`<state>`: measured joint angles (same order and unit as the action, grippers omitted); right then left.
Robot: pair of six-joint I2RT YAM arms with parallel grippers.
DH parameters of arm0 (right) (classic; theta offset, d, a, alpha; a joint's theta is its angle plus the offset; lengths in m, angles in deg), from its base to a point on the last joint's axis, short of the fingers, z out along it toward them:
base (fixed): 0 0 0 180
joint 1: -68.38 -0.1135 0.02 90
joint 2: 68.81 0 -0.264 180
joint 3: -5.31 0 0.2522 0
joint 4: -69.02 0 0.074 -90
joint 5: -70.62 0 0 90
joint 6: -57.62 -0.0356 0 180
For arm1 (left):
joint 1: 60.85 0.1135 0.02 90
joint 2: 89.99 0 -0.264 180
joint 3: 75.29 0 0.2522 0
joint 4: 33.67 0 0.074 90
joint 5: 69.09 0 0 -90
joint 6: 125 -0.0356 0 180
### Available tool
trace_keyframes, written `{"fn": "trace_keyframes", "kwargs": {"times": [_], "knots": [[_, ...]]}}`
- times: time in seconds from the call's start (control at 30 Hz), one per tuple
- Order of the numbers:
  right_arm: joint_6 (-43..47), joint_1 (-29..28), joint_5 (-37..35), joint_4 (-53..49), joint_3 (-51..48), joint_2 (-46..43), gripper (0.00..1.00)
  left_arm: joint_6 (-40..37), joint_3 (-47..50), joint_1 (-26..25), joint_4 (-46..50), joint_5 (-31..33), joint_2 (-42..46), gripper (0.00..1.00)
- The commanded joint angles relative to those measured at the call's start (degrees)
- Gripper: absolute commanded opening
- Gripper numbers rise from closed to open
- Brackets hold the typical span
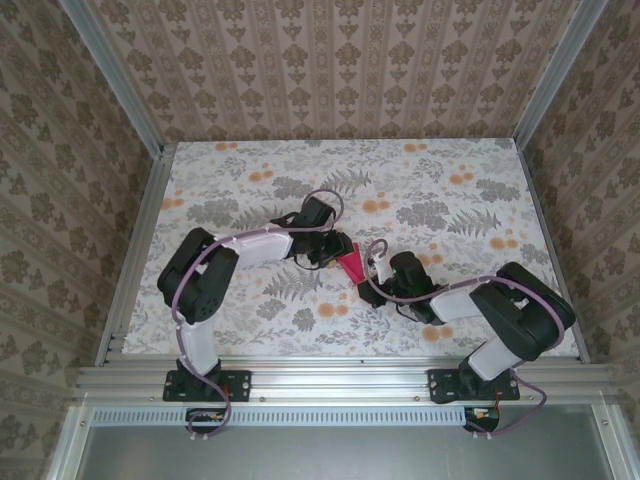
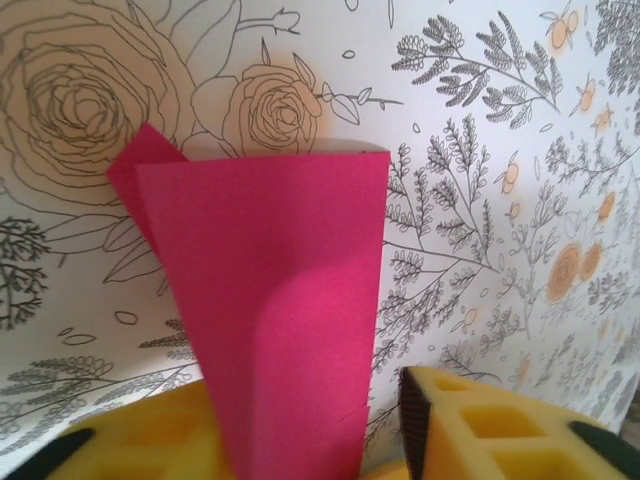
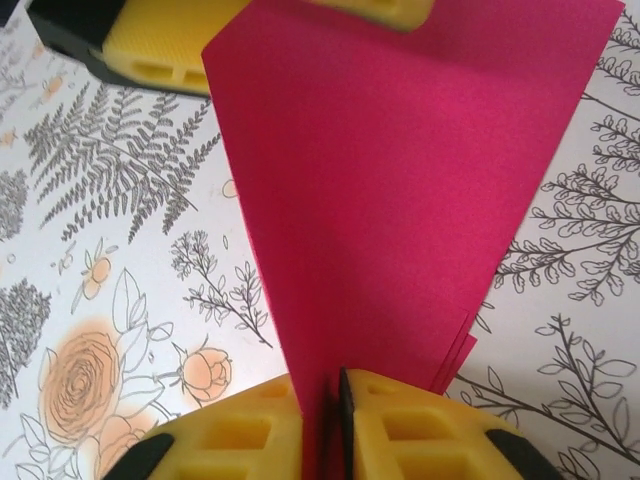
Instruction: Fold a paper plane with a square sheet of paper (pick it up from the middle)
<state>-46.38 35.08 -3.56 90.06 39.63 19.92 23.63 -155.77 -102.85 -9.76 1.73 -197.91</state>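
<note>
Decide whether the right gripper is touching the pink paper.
Touching. The right wrist view shows the pink paper running down into the narrow slot between the yellow pads of the right gripper, meeting them on both sides.

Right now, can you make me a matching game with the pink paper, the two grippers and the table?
Things:
1. paper
2. left gripper
3. right gripper
4. table

Matches:
A. covered in flower prints
B. pads pinched together on the paper
C. magenta-pink
D. pads apart, with the paper between them

Pairs: 1-C, 2-D, 3-B, 4-A
</note>
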Motion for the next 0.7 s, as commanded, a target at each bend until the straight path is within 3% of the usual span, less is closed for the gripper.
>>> {"fn": "trace_keyframes", "kwargs": {"times": [0.0,0.13,0.3,0.53,0.67], "knots": [[4.1,-1.04,-2.91,-5.14,0.48,-2.2,0.24,-1.57,-1.99,0.46,4.42,-0.51,-0.53,0.28],[5.2,-2.56,-5.2,-12.14,2.47,-5.35,0.31,-1.59,-2.45,0.51,5.52,-0.16,-0.54,0.09],[3.69,-4.75,-9.79,-27.69,7.86,-10.87,0.39,-1.68,-2.94,0.47,6.53,-0.11,-0.54,0.0],[0.19,-9.61,-18.42,-43.95,14.5,-13.21,0.43,-1.4,-3.24,0.51,6.98,-0.44,-0.71,0.0],[-0.33,-11.9,-19.94,-49.28,17.32,-14.29,0.47,-1.41,-3.33,0.43,7.28,-0.43,-0.63,0.0]]}}
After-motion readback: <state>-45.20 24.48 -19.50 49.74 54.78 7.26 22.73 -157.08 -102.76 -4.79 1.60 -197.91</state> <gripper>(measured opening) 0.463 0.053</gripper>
